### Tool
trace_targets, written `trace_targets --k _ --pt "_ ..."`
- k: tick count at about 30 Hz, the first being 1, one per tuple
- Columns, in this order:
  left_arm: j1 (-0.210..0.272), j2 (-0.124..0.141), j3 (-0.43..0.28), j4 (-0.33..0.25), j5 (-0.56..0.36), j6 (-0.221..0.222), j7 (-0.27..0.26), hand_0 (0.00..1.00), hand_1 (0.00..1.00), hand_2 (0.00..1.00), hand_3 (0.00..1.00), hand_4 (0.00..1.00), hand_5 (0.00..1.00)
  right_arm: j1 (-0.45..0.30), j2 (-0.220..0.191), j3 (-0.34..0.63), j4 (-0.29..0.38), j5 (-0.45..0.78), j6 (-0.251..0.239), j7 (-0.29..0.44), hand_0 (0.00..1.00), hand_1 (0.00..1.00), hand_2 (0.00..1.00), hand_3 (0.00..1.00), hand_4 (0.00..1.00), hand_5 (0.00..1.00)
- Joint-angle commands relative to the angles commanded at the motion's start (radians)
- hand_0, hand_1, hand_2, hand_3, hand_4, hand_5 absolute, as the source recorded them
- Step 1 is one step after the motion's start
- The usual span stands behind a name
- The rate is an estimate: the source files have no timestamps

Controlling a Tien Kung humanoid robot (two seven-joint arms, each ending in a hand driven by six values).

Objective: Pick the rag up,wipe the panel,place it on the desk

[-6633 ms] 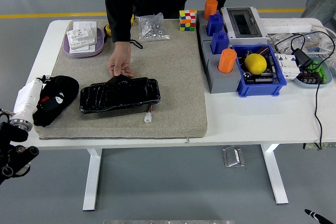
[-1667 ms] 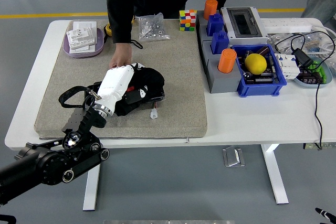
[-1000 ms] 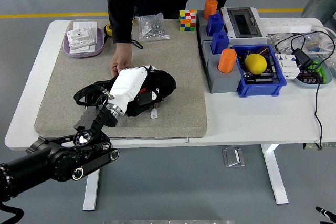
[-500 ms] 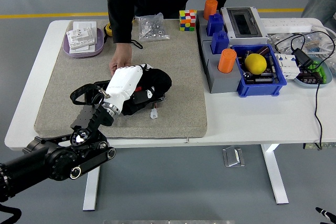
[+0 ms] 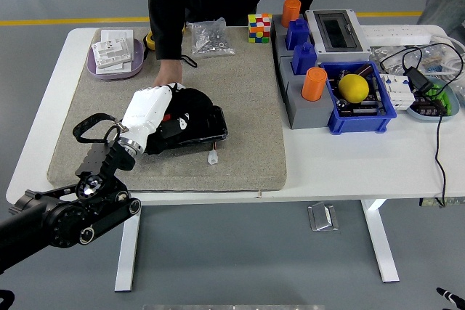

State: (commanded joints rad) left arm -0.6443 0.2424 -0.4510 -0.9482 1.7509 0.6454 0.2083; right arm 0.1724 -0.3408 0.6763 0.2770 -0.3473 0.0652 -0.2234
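Now left hand [image 5: 149,109] presses rag [image 5: 187,105] on panel [image 5: 195,134].

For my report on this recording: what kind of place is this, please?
Probably a robotics lab or workshop. A white table stands on a grey floor with a yellow line, and it holds an electrical box, a blue parts bin and loose cables.

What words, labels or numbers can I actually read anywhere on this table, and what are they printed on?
None can be read at this size.
White cards in the purple oval tray: dark print, too small to read.
Grey electrical box with a dark window: no lettering can be made out.
Black rag under the robot's left hand, on the black panel: small white and red marks, not legible as text.
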Motion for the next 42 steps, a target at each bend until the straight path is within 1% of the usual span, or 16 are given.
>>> trace_targets --k 4,12,21,25,29,33,37,42 --pt "0.015 0.019 -0.016 0.004 0.007 0.000 -0.003 0.187 0.060 0.652 0.710 0.439 0.002 -0.004 0.000 0.008 -0.001 -0.004 0.000 0.000 0.773 0.624 0.711 0.640 0.998 0.572" --pt "0.028 0.036 -0.043 0.008 0.017 0.000 -0.006 0.187 0.060 0.652 0.710 0.439 0.002 -0.008 0.004 0.014 -0.003 -0.005 0.000 0.001 0.773 0.623 0.711 0.640 0.998 0.572" --pt "0.042 0.063 -0.064 0.004 0.029 0.000 -0.005 0.187 0.061 0.652 0.710 0.440 0.002 -0.010 0.007 0.018 -0.004 -0.009 -0.001 0.000 0.773 0.622 0.711 0.640 0.998 0.572" --pt "0.053 0.079 -0.077 -0.001 0.034 0.000 -0.005 0.187 0.061 0.652 0.710 0.440 0.002 -0.011 0.007 0.021 -0.005 -0.011 -0.002 0.000 0.773 0.622 0.711 0.640 0.998 0.572" --pt "0.071 0.105 -0.104 -0.004 0.041 -0.001 -0.008 0.187 0.061 0.652 0.710 0.439 0.002 -0.011 0.008 0.028 -0.004 -0.015 -0.002 0.000 0.774 0.622 0.711 0.640 0.998 0.572" --pt "0.079 0.128 -0.117 -0.010 0.047 -0.001 -0.009 0.187 0.061 0.652 0.710 0.440 0.002 -0.011 0.006 0.031 -0.008 -0.013 -0.001 -0.001 0.773 0.622 0.711 0.640 0.998 0.572" --pt "0.087 0.147 -0.133 -0.019 0.054 -0.001 -0.011 0.187 0.061 0.652 0.710 0.440 0.002 -0.010 0.005 0.035 -0.009 -0.013 -0.002 -0.001 0.773 0.622 0.711 0.640 0.998 0.572" --pt "0.092 0.166 -0.131 -0.028 0.055 0.000 -0.016 0.187 0.061 0.653 0.710 0.441 0.002 -0.011 0.004 0.042 -0.010 -0.016 -0.002 0.000 0.772 0.621 0.711 0.641 0.998 0.572"
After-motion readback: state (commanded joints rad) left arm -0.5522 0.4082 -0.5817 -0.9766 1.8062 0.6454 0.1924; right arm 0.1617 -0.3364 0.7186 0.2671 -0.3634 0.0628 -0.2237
